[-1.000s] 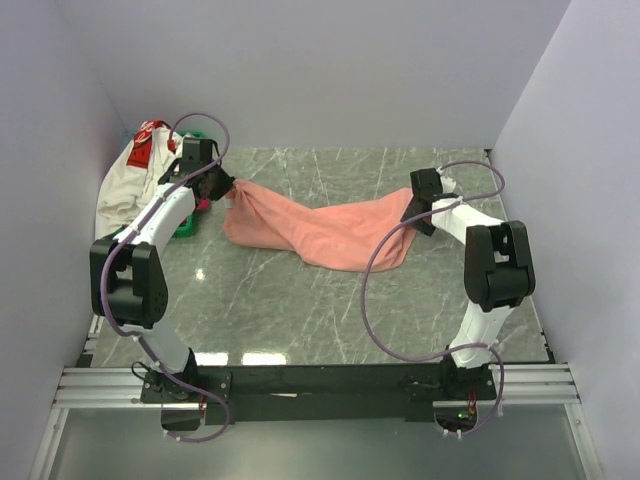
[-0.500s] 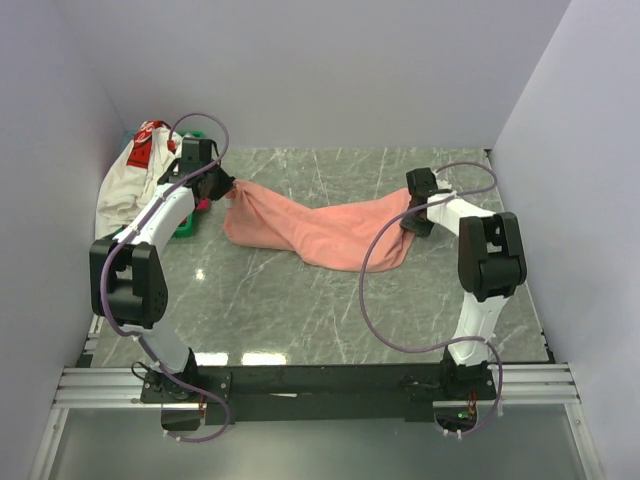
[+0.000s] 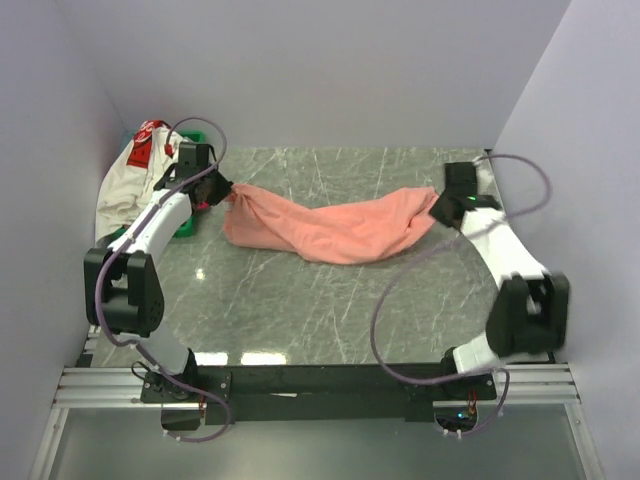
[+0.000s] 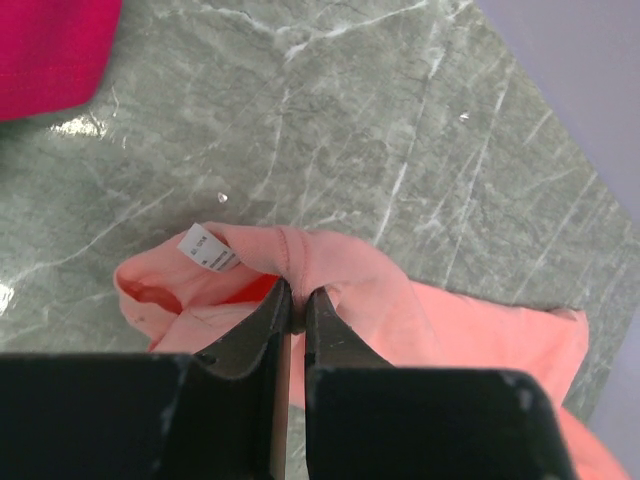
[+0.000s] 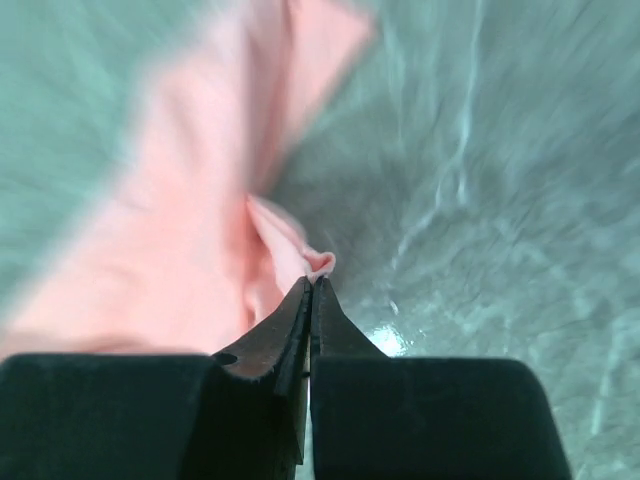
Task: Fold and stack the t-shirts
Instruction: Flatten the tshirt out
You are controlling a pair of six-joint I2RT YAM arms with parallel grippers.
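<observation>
Left gripper: clamped shut on the collar end of the salmon-pink shirt, just beside the green tray.
Right gripper: pinched tight on the opposite end, well away from the tray.
Salmon-pink shirt: stretched between both, bunched, unfolded.
White shirt, magenta shirt: heaped at the tray, untouched.
Progress: judged early; no fold made, nothing stacked.
</observation>
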